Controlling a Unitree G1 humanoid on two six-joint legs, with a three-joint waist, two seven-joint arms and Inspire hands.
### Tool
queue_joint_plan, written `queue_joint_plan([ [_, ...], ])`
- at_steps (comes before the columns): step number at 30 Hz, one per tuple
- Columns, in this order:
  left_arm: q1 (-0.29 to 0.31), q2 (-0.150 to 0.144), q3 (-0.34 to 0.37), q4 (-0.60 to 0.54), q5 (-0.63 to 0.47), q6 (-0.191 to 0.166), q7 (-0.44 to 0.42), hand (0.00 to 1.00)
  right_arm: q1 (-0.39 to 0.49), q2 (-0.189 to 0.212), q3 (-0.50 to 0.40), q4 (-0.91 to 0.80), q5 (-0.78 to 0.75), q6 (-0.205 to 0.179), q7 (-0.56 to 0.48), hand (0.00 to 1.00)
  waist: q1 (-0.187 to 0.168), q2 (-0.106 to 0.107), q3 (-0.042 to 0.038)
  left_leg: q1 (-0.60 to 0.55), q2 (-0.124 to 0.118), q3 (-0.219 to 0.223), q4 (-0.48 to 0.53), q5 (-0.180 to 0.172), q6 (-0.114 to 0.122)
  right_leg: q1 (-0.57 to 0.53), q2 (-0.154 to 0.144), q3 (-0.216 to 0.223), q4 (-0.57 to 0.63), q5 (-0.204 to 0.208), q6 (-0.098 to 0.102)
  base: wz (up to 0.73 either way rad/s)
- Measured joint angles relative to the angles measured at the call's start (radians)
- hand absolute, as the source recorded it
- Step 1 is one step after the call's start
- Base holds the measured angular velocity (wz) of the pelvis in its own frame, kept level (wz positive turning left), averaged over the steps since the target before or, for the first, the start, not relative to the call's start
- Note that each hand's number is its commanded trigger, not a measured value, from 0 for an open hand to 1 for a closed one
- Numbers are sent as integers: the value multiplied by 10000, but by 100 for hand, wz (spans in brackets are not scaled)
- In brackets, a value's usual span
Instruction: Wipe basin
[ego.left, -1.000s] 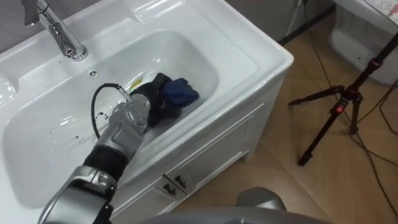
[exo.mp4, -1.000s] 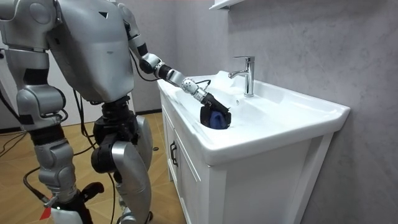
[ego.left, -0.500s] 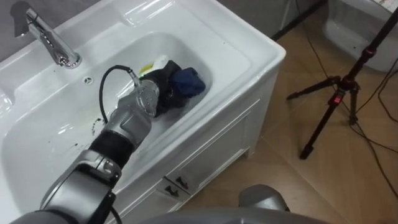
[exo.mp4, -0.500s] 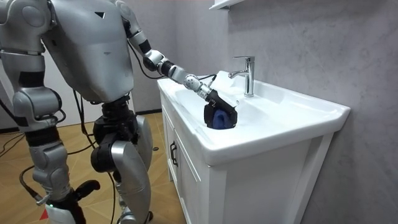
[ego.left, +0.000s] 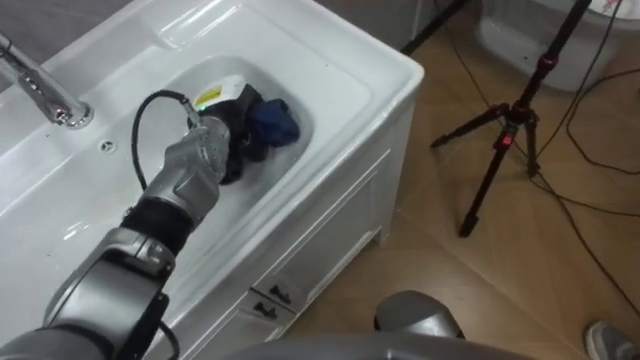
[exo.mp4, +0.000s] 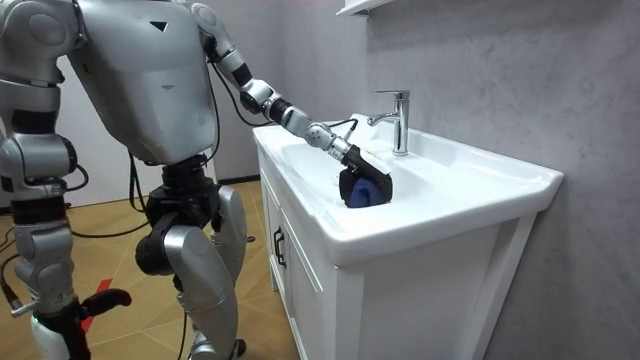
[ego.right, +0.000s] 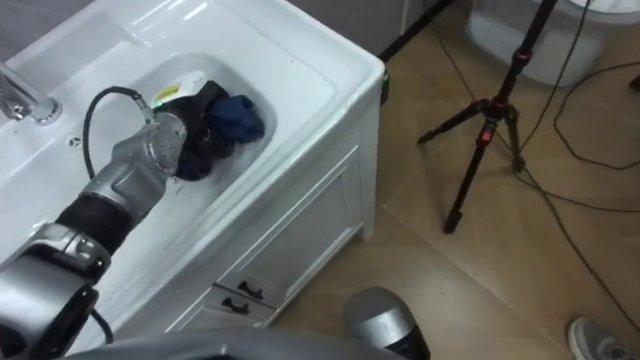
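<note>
The white basin is sunk into a vanity top. My left arm comes in from the lower left, and my left hand lies in the bowl's right end with its dark fingers curled on a bunched blue cloth. The cloth presses against the bowl's wall. In the room view the same hand holds the cloth low in the basin, in front of the tap. My right arm hangs at my side at the room view's left, with its hand at the bottom edge.
A chrome tap stands at the basin's back edge. Below the top is a white cabinet with dark handles. A black tripod and cables stand on the wooden floor to the right. A grey wall lies behind the vanity.
My left hand has slid the blue cloth along the bowl toward its right end, away from my body. The eye views have shifted, and my legs have shifted in the room view.
</note>
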Motion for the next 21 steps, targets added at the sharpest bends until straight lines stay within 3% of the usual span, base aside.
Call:
queue_joint_plan([
  [2,-18,-6,445,583,399,-105,369,100,52,4,11,-235,39,-12,-76,0,23,-133,-16,-85,-88,66,-1,7,-8,-180,24,114,117,-4,-7,-13],
  [8,-51,-1,700,1888,1159,-235,1470,100,-157,14,33,-276,486,-17,-258,0,464,-544,-145,-143,-25,257,1,13,-22,-226,116,206,-20,103,-35,-9],
  [14,-59,-36,1120,2994,1237,-617,2493,100,-583,88,58,-312,848,-134,-532,0,881,-566,-156,-164,26,291,-23,17,-20,-154,143,188,-251,282,-23,-3],
  [19,9,52,1714,3640,1278,-651,2961,100,-778,112,139,-293,780,-130,-545,0,1273,-550,-181,-178,17,290,3,21,-26,-193,161,190,-291,278,-27,0],
  [21,5,77,1985,3946,1311,-652,3053,100,-788,113,137,-246,795,-141,-620,0,1429,-535,-243,-174,26,289,-8,23,-31,-192,172,175,-310,280,-37,0],
])
